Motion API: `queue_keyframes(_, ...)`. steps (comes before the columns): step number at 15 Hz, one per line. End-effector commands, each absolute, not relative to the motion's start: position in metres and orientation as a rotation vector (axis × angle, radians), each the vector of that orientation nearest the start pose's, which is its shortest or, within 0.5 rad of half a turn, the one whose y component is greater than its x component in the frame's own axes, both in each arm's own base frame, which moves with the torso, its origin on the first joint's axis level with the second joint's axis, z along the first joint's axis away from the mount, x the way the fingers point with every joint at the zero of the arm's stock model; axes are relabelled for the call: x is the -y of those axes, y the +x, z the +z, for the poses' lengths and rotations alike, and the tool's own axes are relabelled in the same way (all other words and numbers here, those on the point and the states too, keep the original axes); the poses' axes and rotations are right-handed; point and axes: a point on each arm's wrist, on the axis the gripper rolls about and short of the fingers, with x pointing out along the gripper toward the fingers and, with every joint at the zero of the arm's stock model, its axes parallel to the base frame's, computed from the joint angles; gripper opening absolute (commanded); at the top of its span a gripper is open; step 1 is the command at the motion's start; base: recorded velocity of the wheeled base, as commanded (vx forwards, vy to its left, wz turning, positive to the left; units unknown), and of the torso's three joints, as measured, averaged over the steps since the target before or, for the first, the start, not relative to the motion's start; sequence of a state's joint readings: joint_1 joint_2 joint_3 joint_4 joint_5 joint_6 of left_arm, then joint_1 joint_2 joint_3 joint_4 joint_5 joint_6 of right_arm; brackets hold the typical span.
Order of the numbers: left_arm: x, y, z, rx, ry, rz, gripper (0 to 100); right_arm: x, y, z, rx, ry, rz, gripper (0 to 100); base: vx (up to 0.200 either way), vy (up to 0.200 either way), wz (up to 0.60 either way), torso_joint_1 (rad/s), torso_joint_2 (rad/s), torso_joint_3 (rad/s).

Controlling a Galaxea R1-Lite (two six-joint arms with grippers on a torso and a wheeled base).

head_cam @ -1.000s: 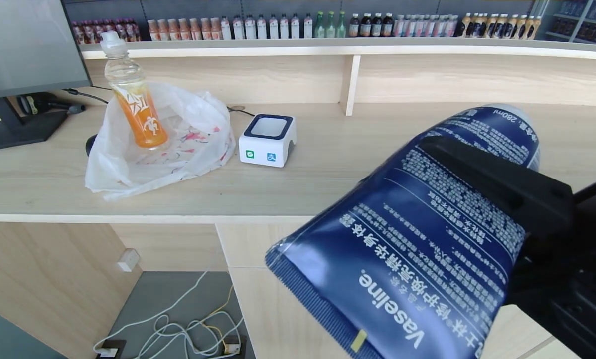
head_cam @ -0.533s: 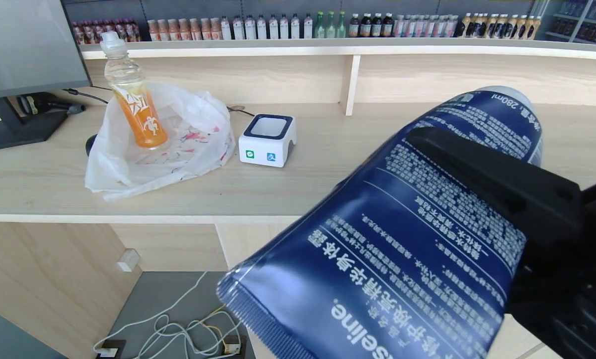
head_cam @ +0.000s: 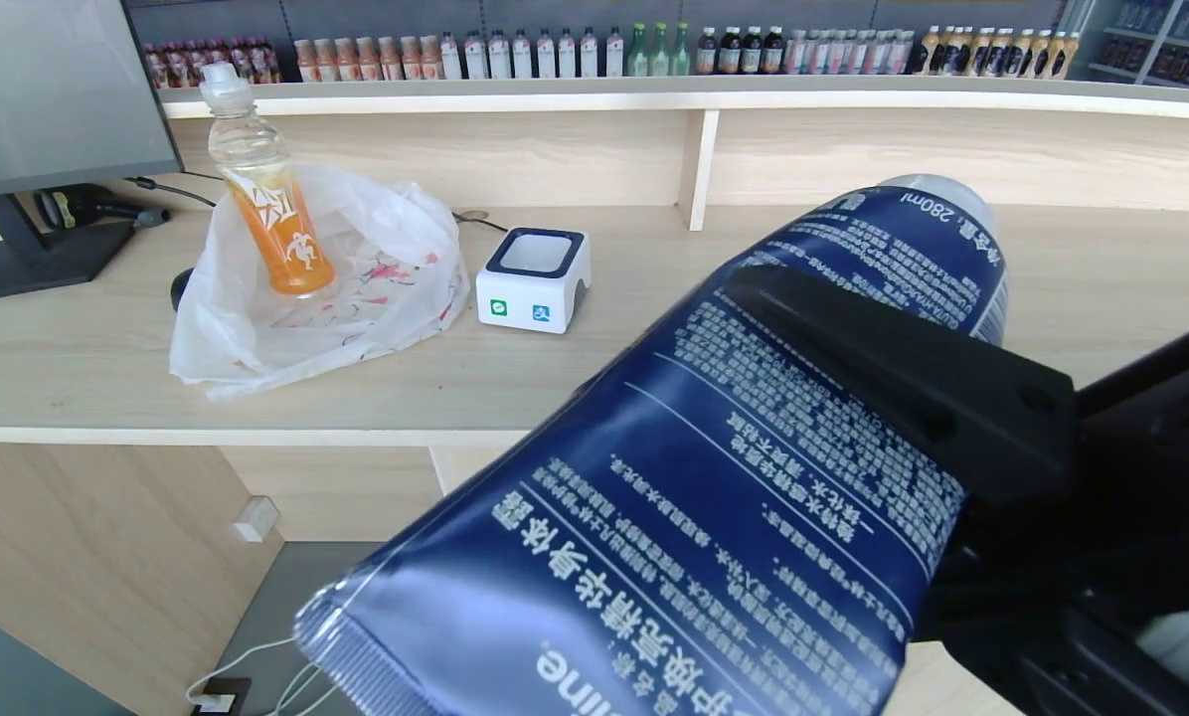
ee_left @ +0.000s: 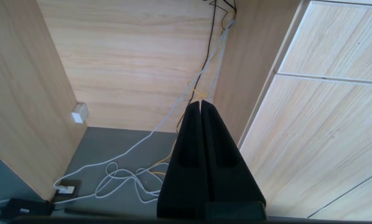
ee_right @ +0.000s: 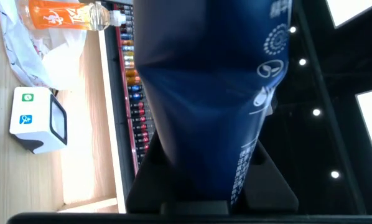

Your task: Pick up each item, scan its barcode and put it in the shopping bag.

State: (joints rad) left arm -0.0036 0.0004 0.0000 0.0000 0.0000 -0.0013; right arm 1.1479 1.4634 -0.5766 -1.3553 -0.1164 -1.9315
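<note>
**Item 1: tube [head_cam: 714, 467].** Dark blue squeeze tube with a pale cap and a crimped flat tail.
- Location: it is held in the air, running from the lower left of the head view (tail) to the upper right (cap), in front of the tabletop [head_cam: 654, 328].
- Hold: it is gripped by the right gripper [head_cam: 813, 338]. The jaws are closed on the tube's body toward the cap half, and 1 black jaw lies across the printed face.
- Handling, as judged: the walls are soft and likely to dent under pressure. The glossy skin may slip, and some weight is to be expected if it is full. The broad middle of the body is judged the best place to take hold, since the thin tail offers little purchase.
- Print: white lettering covers the visible face and is not transcribed. A barcode cannot be made out with certainty.

**Item 2: scanner [head_cam: 535, 278].** White box with a dark-framed window, at upper centre-left. 2 small icons, 1 green and 1 blue, are carried on its front.

**Item 3: shopping bag [head_cam: 386, 249].** White plastic, lying just left of the scanner. 1 orange drink bottle [head_cam: 271, 214] stands upright in it.

**Item 4: left gripper [ee_left: 201, 109].** The jaws are pressed together with nothing between them.
</note>
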Motion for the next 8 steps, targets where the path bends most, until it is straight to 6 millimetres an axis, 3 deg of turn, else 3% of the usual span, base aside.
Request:
queue_keyframes(1, 0.0, -0.023, 0.075, 0.0, -0.002, -0.003, 0, -0.216, 0.094, 0.254, 1.181, -1.444, 0.295, 0, 0.0, 0.0, 0.0, 0.0, 0.0, 0.0)
queue_keyframes(5, 0.0, -0.023, 0.075, 0.0, -0.002, -0.003, 0, -0.219, 0.091, 0.252, 1.198, -1.415, 0.279, 0, 0.0, 0.0, 0.0, 0.0, 0.0, 0.0)
queue_keyframes(8, 0.0, -0.023, 0.075, 0.0, -0.002, -0.003, 0, -0.227, 0.085, 0.239, 1.229, -1.342, 0.286, 0, 0.0, 0.0, 0.0, 0.0, 0.0, 0.0)
